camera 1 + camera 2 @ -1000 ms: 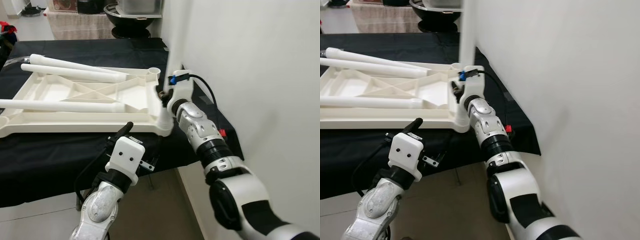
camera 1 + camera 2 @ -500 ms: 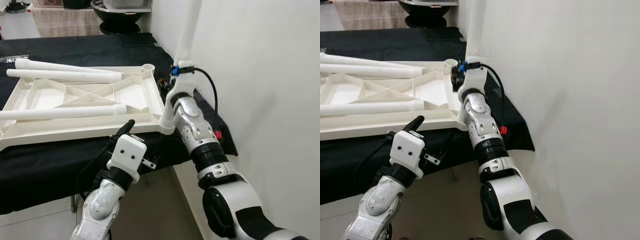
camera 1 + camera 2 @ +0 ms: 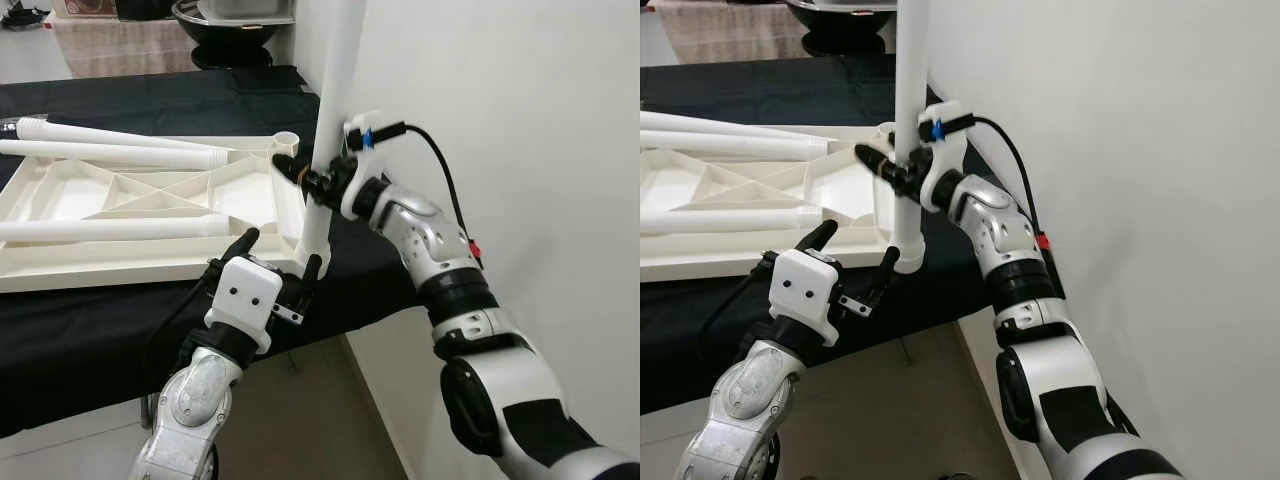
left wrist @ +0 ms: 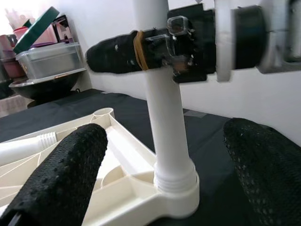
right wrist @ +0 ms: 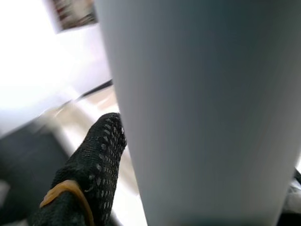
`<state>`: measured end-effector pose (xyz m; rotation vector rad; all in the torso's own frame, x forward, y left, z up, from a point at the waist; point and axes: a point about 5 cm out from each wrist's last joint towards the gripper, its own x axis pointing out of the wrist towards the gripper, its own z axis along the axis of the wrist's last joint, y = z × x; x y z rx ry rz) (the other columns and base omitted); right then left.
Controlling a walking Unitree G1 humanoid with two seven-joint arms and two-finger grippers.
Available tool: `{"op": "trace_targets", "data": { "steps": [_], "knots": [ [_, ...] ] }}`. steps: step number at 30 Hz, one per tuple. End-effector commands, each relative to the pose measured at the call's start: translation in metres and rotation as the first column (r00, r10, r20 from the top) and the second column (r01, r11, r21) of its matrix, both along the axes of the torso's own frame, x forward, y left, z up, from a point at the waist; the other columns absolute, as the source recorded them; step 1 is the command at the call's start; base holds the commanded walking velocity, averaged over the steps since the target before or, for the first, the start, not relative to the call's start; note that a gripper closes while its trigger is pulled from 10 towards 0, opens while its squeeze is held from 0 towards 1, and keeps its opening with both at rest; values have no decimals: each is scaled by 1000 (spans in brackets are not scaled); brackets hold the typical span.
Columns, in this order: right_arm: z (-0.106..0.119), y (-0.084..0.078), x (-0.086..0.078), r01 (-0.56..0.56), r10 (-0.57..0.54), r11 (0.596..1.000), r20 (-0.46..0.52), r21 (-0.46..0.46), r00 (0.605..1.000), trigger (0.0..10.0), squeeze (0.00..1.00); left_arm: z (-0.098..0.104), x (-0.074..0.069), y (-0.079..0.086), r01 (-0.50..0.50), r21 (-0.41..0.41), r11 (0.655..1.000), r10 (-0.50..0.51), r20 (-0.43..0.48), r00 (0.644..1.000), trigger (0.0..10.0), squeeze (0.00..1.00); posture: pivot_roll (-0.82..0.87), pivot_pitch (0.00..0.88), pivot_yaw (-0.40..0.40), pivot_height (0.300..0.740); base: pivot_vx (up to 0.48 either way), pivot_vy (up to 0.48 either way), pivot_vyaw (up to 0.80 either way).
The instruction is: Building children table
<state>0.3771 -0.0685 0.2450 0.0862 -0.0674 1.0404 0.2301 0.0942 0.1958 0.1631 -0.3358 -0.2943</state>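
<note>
Now upright: one leg; three lie.

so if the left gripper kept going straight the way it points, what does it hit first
Most likely the upright white plastic table leg where it seats in the corner socket; the left gripper has its open fingers either side of it, though depth is unclear.

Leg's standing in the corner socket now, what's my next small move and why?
Probably close the right gripper, now open around the upright leg, and turn the leg: threads still show above the socket, so it looks not fully seated. The left gripper stands open beside the socket.
</note>
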Motion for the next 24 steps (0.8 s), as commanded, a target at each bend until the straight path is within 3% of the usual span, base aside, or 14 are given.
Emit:
{"op": "trace_targets", "data": {
  "steps": [1, 8, 9, 10, 11, 15, 16, 21, 22, 23, 24],
  "knots": [
    [-1, 10, -10, -137, 138, 990, 17, -20, 990, 10000, 0, -1, 1, -3, 7, -5, 1000, -7, -16, 1000, 10000, 0, 34, 123, -102, 740, 0, 0, 0],
    [-5, 17, -21, -320, 323, 944, 21, -82, 946, 10000, 0, -1, -1, -9, 51, -29, 998, -52, -27, 998, 10000, 0, 30, 134, -96, 740, 0, 0, 0],
    [-5, 18, -17, -283, 285, 956, 22, -75, 958, 1216, 0, -2, -1, -9, 49, -30, 998, -50, -29, 998, 10000, 0, 28, 143, -99, 740, 0, 0, 0],
    [-5, 18, -17, -283, 285, 956, 22, -75, 958, 1216, 0, -2, -1, -9, 49, -30, 998, -50, -29, 998, 10000, 0, 28, 143, -99, 740, 0, 0, 0],
    [-5, 19, -15, -264, 265, 962, 14, -69, 964, 0, 0, -2, -1, -9, 47, -27, 999, -48, -29, 998, 10000, 0, 30, 141, -99, 740, 0, 0, 0],
    [-3, 18, -11, -221, 222, 974, 12, -45, 975, 0, 0, -2, -1, -9, 46, -25, 999, -46, -27, 999, 10000, 0, 29, 145, -99, 740, 0, 0, 0],
    [1, 18, -6, -150, 150, 989, 21, -13, 988, 0, 0, -1, 0, -8, 44, -22, 999, -45, -23, 999, 10000, 0, 25, 152, -95, 740, 0, 0, 0],
    [3, 17, -3, -105, 105, 994, 29, -3, 994, 0, 0, 0, 1, -8, 43, -22, 999, -43, -20, 999, 10000, 0, 21, 156, -92, 740, 0, 0, 0],
    [5, 15, 5, 51, -51, 999, 24, -11, 998, 0, 0, 1, 2, -8, 41, -25, 999, -42, -19, 999, 10000, 0, 24, 160, -89, 740, 0, 0, 0],
    [5, 15, 5, 51, -51, 999, 24, -11, 998, 0, 0, 1, 2, -8, 41, -25, 999, -42, -19, 999, 10000, 0, 24, 160, -89, 740, 0, 0, 0],
    [2, 13, 12, 181, -181, 982, 14, -60, 983, 0, 0, 1, 2, -8, 41, -24, 999, -42, -18, 999, 10000, 0, 26, 157, -97, 740, 0, 0, 0]
  ]
}}
